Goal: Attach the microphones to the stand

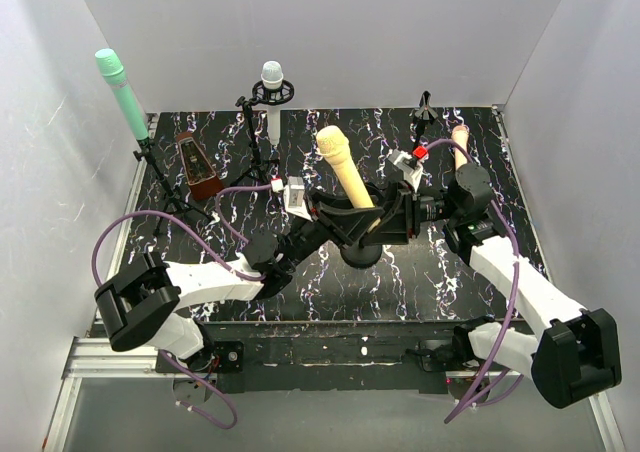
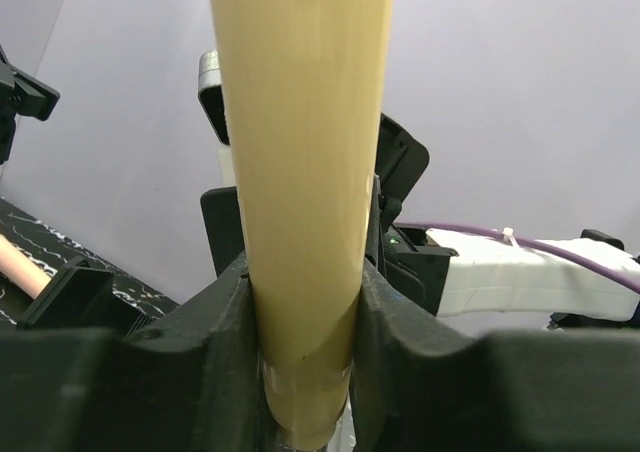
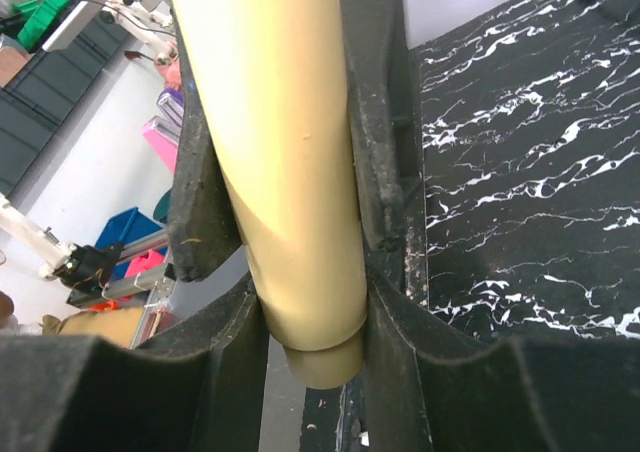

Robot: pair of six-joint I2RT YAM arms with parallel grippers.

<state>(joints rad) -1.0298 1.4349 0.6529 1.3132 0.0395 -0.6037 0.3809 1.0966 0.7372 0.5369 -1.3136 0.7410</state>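
top cam overhead from behind, wrist cams close, sharing yellow mic (image 1: 345, 169)

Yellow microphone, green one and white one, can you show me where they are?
yellow microphone (image 1: 333, 144), top external view, on its rounded head.
mint green microphone (image 1: 111, 66), top external view, on its head.
white microphone (image 1: 272, 73), top external view, on its head.
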